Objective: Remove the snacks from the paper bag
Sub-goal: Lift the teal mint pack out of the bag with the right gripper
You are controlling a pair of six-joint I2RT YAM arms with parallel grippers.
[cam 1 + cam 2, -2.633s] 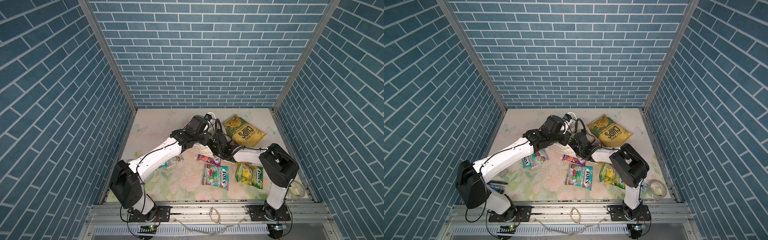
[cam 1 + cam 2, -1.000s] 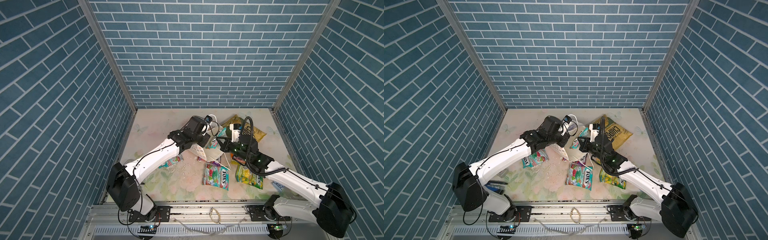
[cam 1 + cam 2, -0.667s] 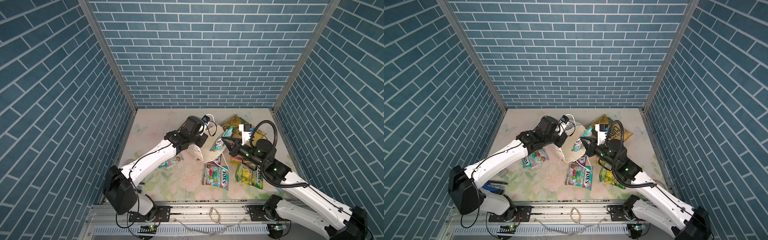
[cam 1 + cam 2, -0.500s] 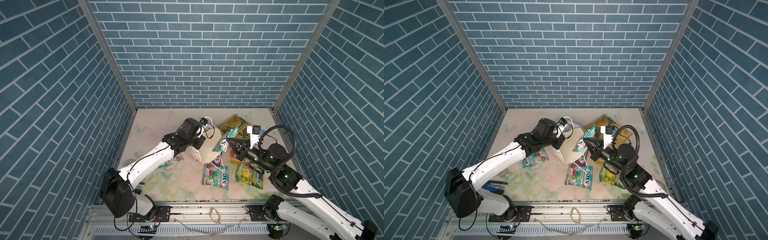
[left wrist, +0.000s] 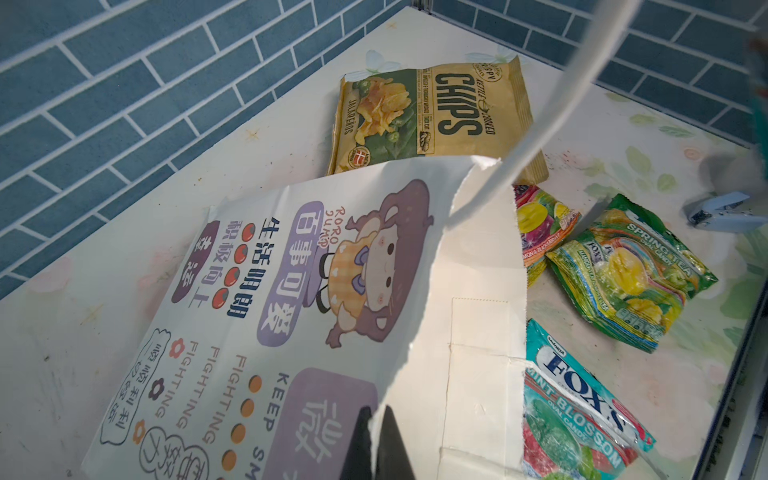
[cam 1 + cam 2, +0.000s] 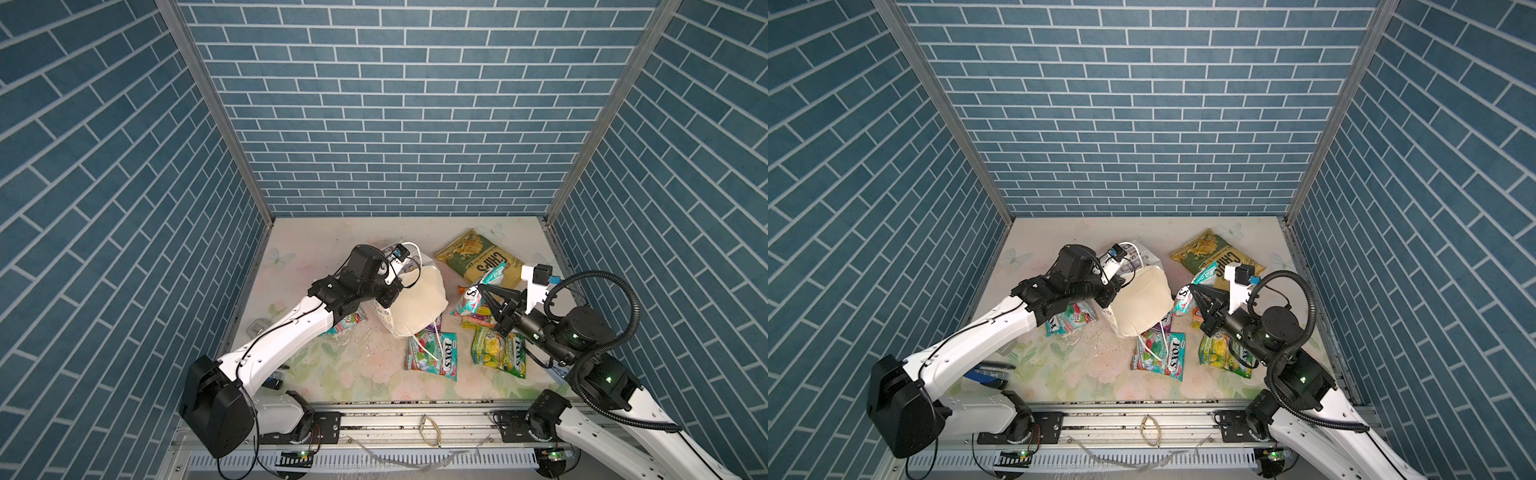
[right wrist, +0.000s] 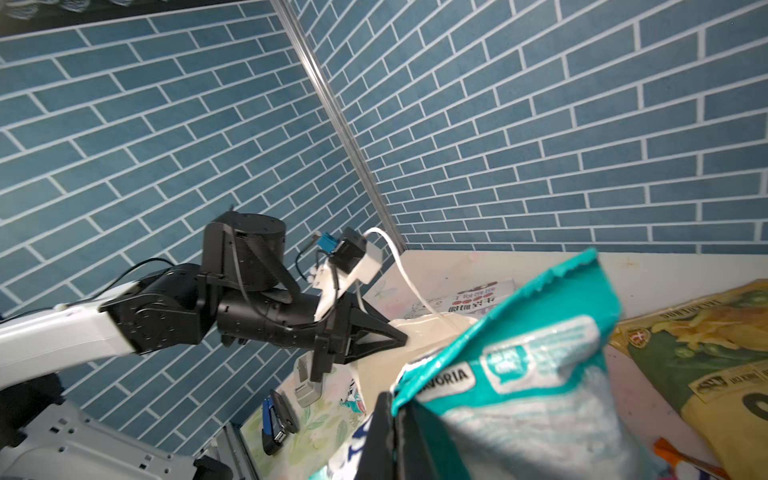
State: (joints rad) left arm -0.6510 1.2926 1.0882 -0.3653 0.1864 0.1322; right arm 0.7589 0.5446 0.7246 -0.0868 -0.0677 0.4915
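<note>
The white paper bag (image 6: 419, 301) (image 6: 1142, 305) hangs tilted above the table. My left gripper (image 6: 400, 286) (image 5: 376, 415) is shut on the torn edge of the printed paper bag (image 5: 291, 291). Right of it, my right gripper (image 6: 480, 287) (image 7: 392, 399) is shut on a teal candy pouch (image 6: 494, 274) (image 7: 532, 374), held in the air clear of the bag. On the table lie the CHIPS bag (image 6: 478, 259) (image 5: 432, 112), a mint pouch (image 6: 432, 359) (image 5: 573, 415), a green-yellow pouch (image 6: 498, 351) (image 5: 631, 274) and an orange-pink pouch (image 5: 540, 220). Another teal pouch (image 6: 1069, 318) lies under the left arm.
A small blue clip (image 5: 723, 212) lies near the right table edge. A dark blue object (image 6: 988, 372) and a grey clip (image 6: 257, 326) lie by the left wall. Brick walls close in three sides, and a metal rail (image 6: 415, 415) runs along the front.
My right gripper has pulled back to the right and up with the teal pouch, away from the bag. The left gripper still holds the bag, which has swung a little left.
</note>
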